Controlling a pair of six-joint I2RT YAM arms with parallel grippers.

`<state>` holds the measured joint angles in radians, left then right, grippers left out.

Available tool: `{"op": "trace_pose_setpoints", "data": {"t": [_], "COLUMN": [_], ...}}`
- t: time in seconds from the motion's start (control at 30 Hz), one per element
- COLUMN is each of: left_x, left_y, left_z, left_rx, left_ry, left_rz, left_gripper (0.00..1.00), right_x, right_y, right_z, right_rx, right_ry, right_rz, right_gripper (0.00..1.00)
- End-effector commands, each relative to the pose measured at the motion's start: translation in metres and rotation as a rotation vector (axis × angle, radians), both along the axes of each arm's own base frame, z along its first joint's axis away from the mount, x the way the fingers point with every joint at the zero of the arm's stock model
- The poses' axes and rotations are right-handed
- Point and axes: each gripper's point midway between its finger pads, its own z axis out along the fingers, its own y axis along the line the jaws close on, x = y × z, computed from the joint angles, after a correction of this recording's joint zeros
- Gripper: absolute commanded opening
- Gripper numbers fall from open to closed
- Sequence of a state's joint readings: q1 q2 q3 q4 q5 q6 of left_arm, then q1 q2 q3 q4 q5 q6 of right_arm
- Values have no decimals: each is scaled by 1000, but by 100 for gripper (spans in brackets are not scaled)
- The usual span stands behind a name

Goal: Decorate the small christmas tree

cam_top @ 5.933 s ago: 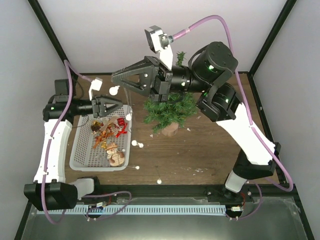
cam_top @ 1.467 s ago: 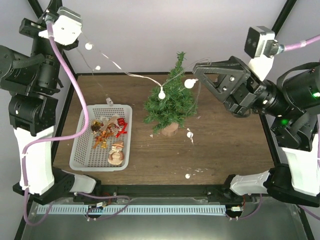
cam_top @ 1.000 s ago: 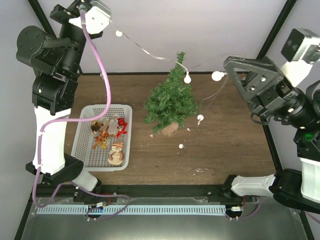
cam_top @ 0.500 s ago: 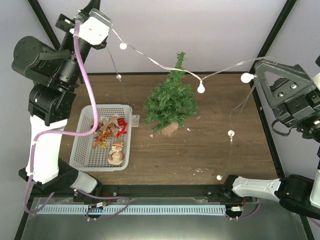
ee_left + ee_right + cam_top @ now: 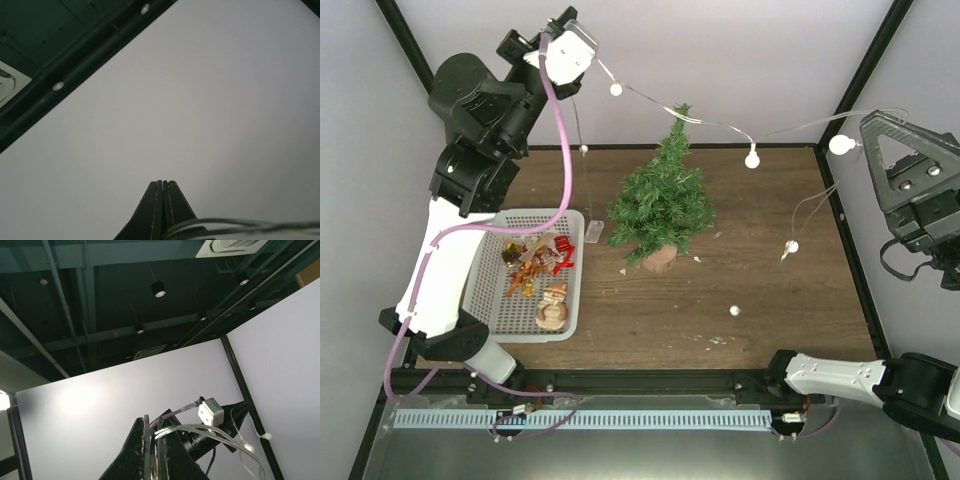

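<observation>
— How many trees?
— One small christmas tree (image 5: 660, 200), and one white basket (image 5: 478, 292)
— Light strings?
— One light string (image 5: 715, 125), with six round white bulbs (image 5: 752, 159) that I can count from above
— What's in the basket?
— One snowman figure (image 5: 553, 304); the red and gold ornaments (image 5: 535, 258) are heaped together, so their number I cannot tell
— Arms?
— Two: the left arm (image 5: 480, 110) and the right arm (image 5: 918, 190)

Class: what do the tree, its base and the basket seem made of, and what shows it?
Tree: probably plastic bristles, matte dark green, spiky tufts. Base: likely wood, tan, unpainted round block. Basket: apparently moulded plastic, white, regular grid of holes.
</observation>
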<state>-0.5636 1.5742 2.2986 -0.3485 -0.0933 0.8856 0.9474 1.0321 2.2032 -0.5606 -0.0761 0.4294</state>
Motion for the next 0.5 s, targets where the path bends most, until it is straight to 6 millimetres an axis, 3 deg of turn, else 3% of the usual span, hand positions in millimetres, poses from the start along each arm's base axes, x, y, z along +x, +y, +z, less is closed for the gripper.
{"op": "trace_pose_setpoints", "data": {"t": [0.0, 0.17, 0.47], "left_x": [10, 22, 43], "left_y": [0, -5, -17], "left_z": [3, -2, -18], "left_rx": [-38, -53, -62], "left_ry": [-19, 3, 52], "left_rz": [24, 31, 24], "left_gripper": [0, 0, 0], "right_x": [5, 11, 26], "right_y": [-8, -20, -26], "right_z": [0, 1, -16], "right_rx": [10, 36, 20], "right_ry": [-1, 3, 64], "right_rz": [-60, -131, -208], "right_gripper": [1, 1, 1]}}
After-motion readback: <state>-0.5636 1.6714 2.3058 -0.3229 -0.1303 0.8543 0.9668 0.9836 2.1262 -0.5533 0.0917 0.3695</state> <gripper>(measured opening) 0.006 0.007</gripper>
